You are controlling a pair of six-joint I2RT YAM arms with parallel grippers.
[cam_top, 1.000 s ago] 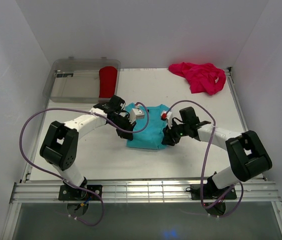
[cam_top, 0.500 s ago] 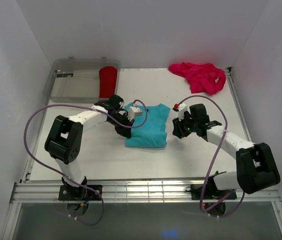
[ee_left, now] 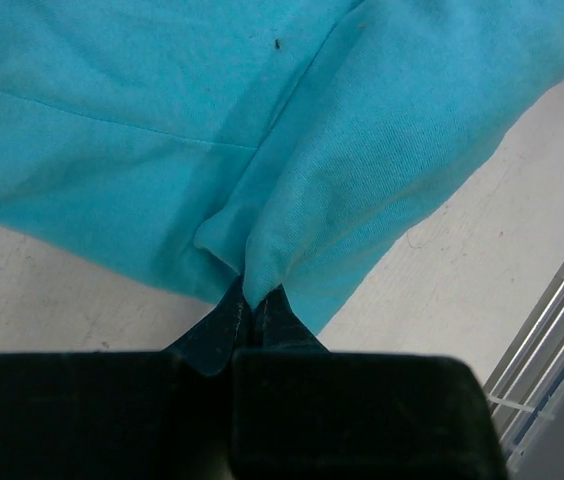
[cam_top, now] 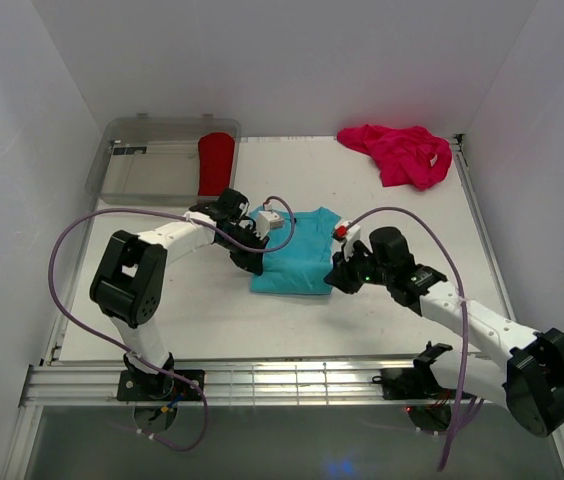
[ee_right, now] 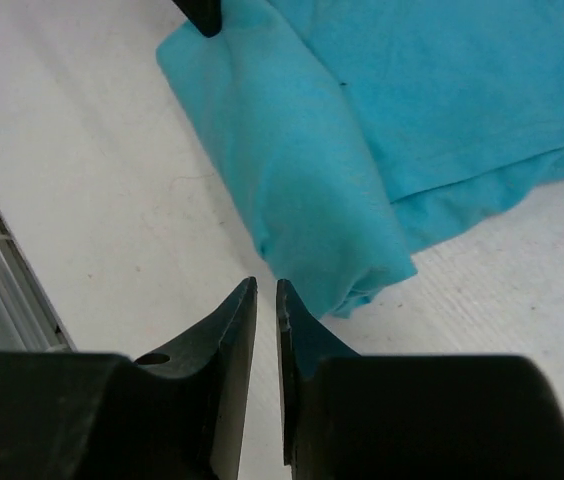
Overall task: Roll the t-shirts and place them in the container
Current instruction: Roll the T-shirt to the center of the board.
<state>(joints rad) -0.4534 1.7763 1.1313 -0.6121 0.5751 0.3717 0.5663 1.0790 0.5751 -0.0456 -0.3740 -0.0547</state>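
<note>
The turquoise t-shirt [cam_top: 300,250] lies folded in the middle of the table, its near edge turned over into a thick fold [ee_right: 312,170]. My left gripper [cam_top: 251,260] is at the shirt's near left edge, shut on a pinch of turquoise cloth [ee_left: 252,300]. My right gripper [cam_top: 339,277] hovers at the shirt's near right corner, its fingers [ee_right: 265,290] almost together with nothing between them, just beside the cloth. The magenta pink t-shirt [cam_top: 402,152] lies crumpled at the far right. The red t-shirt [cam_top: 216,163] lies rolled in the bin.
A clear plastic bin [cam_top: 147,170] stands at the far left corner of the table. White walls close in the left, back and right sides. A metal rail [cam_top: 292,380] runs along the near edge; it also shows in the left wrist view [ee_left: 562,330].
My right gripper left the shirt's right edge, swung out, and came back higher at the near right corner. The left gripper stayed on the left edge. The shirt's near part looks about as wide as before.
</note>
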